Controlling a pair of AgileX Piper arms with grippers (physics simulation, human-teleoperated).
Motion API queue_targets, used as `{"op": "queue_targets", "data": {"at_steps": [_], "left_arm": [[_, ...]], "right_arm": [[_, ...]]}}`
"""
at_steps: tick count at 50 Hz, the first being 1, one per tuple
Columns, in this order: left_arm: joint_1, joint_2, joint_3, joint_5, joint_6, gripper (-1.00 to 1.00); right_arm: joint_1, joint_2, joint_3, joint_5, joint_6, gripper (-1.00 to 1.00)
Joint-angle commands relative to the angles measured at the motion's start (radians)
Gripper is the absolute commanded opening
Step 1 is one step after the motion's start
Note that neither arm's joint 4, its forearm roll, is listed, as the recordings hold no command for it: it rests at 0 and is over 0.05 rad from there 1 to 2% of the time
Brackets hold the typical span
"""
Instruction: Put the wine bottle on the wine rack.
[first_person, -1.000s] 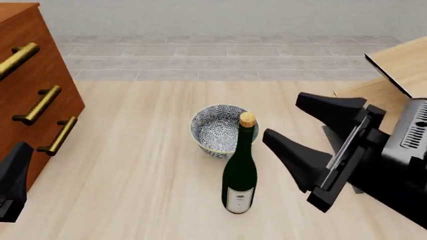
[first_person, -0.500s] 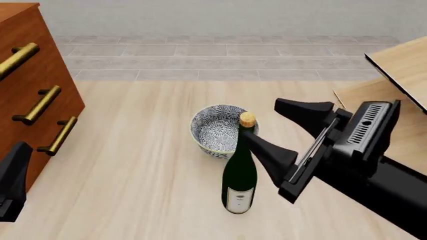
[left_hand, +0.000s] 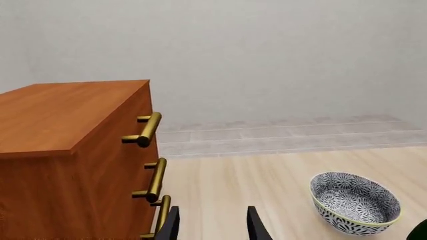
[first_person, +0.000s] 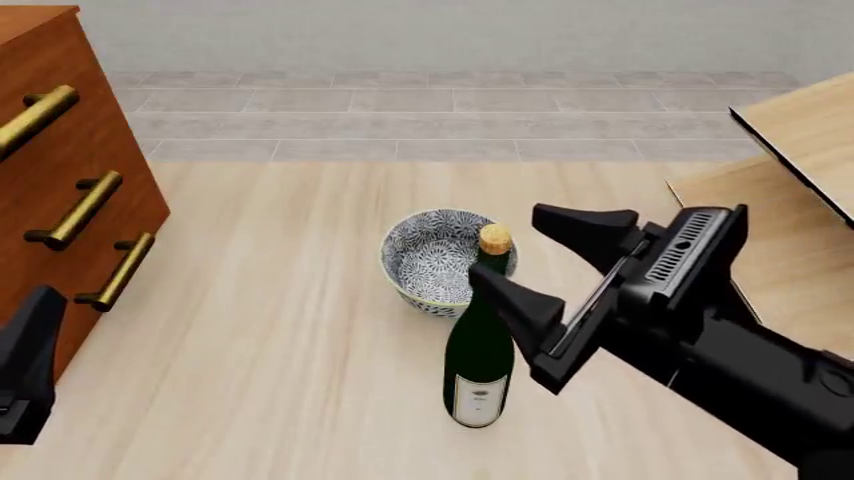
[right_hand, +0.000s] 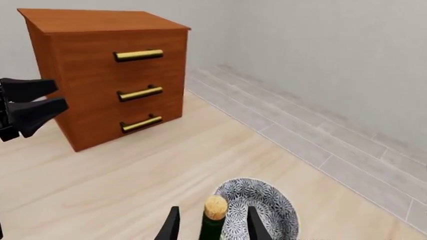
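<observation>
At wine bottle (first_person: 481, 345) neck we have right claw (first_person: 527, 257) spread wide, straddling, gripping nothing. Grasp step: we close next, then lift toward wine rack (first_person: 787, 190).

Even, bright, diffuse light in all three views; no clear source direction, no glare, everything sharp edge to edge with no visible lens distortion. Shadows are barely there: only faint soft shading under the bowl (first_person: 430, 262) and around the bottle (first_person: 481, 345) base, front view around 6 o'clock of center. Brass handles (right_hand: 138, 55) show a mild sheen, the wall (left_hand: 267, 55) renders flat grey.
</observation>
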Motion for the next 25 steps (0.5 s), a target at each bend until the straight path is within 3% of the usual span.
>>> {"op": "queue_targets", "data": {"at_steps": [1, 25], "left_arm": [[-0.003, 0.000, 0.003, -0.004, 0.000, 1.00], [-0.007, 0.001, 0.002, -0.001, 0.003, 1.00]], "right_arm": [[-0.018, 0.030, -0.005, -0.018, 0.005, 1.00], [-0.022, 0.161, -0.015, -0.119, 0.019, 1.00]]}}
